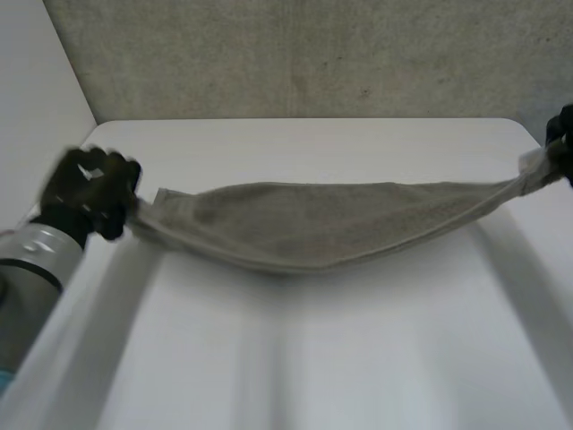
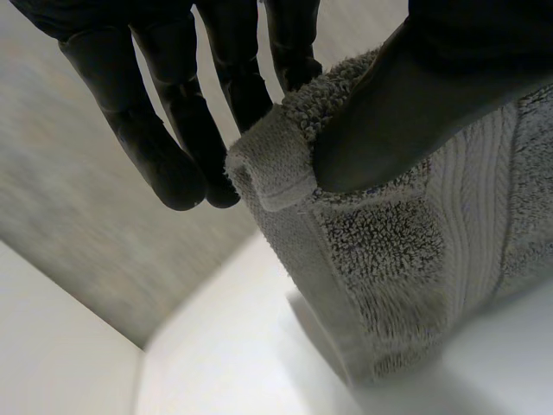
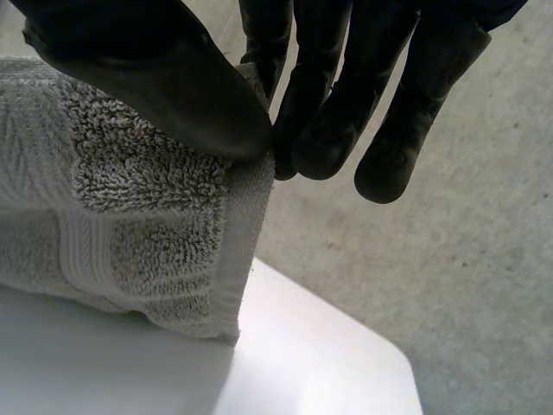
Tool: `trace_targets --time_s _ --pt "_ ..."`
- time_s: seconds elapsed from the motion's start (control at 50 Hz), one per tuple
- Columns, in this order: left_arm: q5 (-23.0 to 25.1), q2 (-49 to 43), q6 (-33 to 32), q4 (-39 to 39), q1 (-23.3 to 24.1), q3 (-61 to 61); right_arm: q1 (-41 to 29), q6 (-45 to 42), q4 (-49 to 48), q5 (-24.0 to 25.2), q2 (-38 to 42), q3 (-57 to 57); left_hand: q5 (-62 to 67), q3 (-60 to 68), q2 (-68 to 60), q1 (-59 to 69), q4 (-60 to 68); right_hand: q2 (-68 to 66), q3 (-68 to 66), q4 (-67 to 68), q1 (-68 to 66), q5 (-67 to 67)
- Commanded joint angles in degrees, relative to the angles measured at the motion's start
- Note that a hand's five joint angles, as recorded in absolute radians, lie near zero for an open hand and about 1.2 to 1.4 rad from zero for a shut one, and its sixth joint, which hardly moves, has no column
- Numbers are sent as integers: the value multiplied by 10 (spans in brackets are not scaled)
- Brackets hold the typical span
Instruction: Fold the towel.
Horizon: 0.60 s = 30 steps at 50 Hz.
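Pinching the towel point(image 1: 313, 224) at opposite ends with left robot hand point(image 1: 94, 188) and half-cut-off right robot hand point(image 1: 562, 143). Sagging over the counter point(image 1: 313, 358); grey wall point(image 1: 313, 54) beyond.

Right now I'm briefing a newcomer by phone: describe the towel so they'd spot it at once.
Start at the white table before the grey wall. Across it, a grey terry towel sags, stretched between the left hand and right hand, each pinching one end. It is the only soft, looped-pile thing among smooth white and black parts.
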<state>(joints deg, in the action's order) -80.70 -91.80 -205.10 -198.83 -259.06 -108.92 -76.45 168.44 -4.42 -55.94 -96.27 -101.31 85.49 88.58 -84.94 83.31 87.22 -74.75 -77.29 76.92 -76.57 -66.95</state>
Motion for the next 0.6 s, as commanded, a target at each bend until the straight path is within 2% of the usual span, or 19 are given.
trace_targets --time_s 0.02,0.1,0.2,0.3,0.34,0.36,0.4,0.42,0.44,0.46,0.5,0.52,0.56,0.6 --pt "5 133 83 13 -40 -2 2 17 75 6 -13 70 -155 -86 49 -33 -72 -52 -27 31 -34 -31" --pt "8 152 87 32 -50 -3 8 14 115 11 -12 101 -155 -86 49 -33 -72 -52 -27 31 -34 -31" --pt "8 130 81 38 -49 0 10 8 136 11 4 122 -155 -86 49 -33 -72 -52 -27 31 -34 -31" --pt "7 47 81 40 -50 17 3 -39 166 8 85 147 -155 -86 49 -33 -72 -52 -27 31 -34 -31" --pt "4 -17 79 43 -45 45 -23 -102 213 -4 141 178 -155 -86 49 -33 -72 -52 -27 31 -34 -31" --pt "4 -17 79 43 -45 45 -23 -102 213 -4 141 178 -155 -86 49 -33 -72 -52 -27 31 -34 -31" --pt "0 -87 72 52 -35 81 -57 -178 261 -33 204 213 -155 -86 49 -33 -72 -52 -27 31 -34 -31" --pt "0 -87 72 52 -35 81 -57 -178 261 -33 204 213 -155 -86 49 -33 -72 -52 -27 31 -34 -31" --pt "-2 -117 64 62 -30 103 -73 -202 276 -57 234 231 -155 -86 49 -33 -72 -52 -27 31 -34 -31" --pt "-2 -117 64 62 -30 103 -73 -203 276 -57 234 231 -155 -86 49 -33 -72 -52 -27 31 -34 -31" --pt "-23 -167 45 86 -22 140 -98 -218 285 -112 280 263 -155 -86 49 -33 -72 -52 -27 31 -34 -31" --pt "-23 -167 45 86 -22 140 -99 -218 285 -112 281 263 -155 -86 49 -33 -72 -52 -27 31 -34 -31" --pt "-47 -204 28 103 -7 176 -117 -221 282 -148 309 287 -155 -86 49 -33 -72 -52 -27 31 -34 -31" --pt "-53 -217 25 106 -2 192 -121 -220 275 -153 321 296 -155 -86 49 -33 -72 -52 -27 31 -34 -31"
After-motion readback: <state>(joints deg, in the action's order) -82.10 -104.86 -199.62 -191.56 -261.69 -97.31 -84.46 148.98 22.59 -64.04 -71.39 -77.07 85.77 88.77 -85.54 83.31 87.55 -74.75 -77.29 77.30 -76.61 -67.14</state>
